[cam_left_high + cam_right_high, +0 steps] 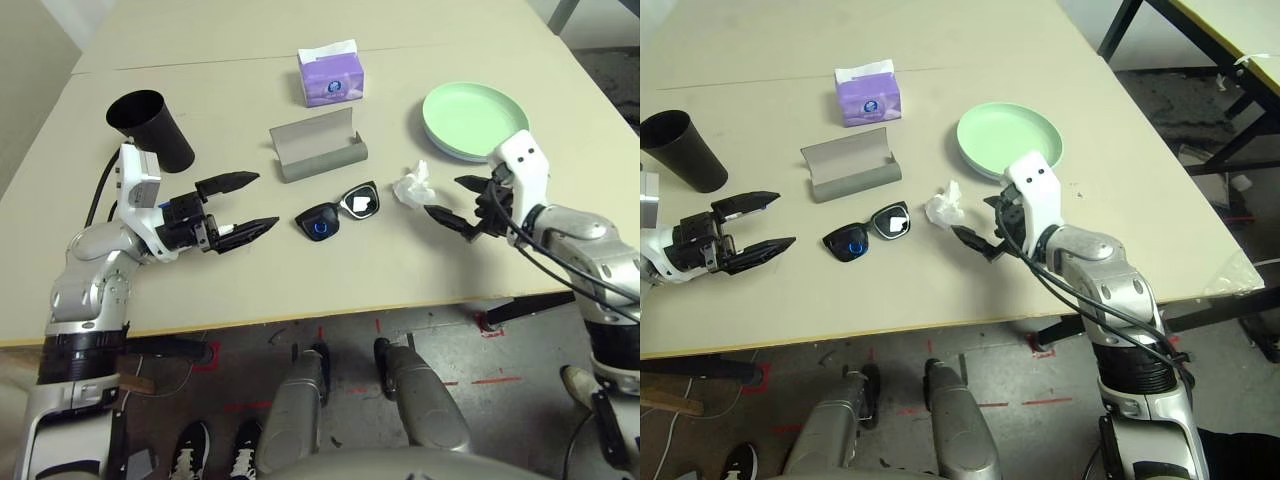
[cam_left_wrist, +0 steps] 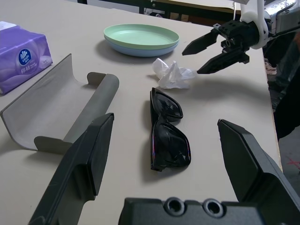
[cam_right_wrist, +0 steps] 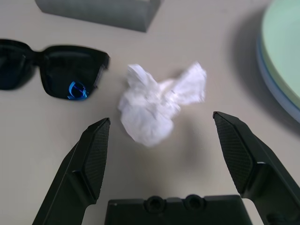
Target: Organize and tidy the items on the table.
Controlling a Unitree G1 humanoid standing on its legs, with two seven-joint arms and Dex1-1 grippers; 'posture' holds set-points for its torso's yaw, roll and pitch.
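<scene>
The right gripper (image 3: 161, 117) has its jaws standing wide apart, and nothing is clamped between them. The crumpled white tissue (image 3: 157, 103) lies on the table (image 1: 940, 290) just ahead of these jaws, near their tips and in line with the opening. To the left of the right jaws, past the tissue, are the black sunglasses (image 1: 338, 211), and to the other side, ahead of the jaws, is the green plate (image 1: 475, 118), which sits on top of the blue plate (image 2: 140, 49). The left gripper (image 2: 166, 123) also has its jaws wide apart and empty. Ahead of the opening of the left jaws lie the sunglasses, with the tissue farther beyond them. The grey glasses case (image 1: 322, 150) is open, and it lies ahead of the left jaws, on their far side from the robot. The purple tissue box (image 1: 331, 77) stands farther away behind this case. The black cup (image 1: 152, 130) is near the left gripper, behind its jaws, and it stands upright.
</scene>
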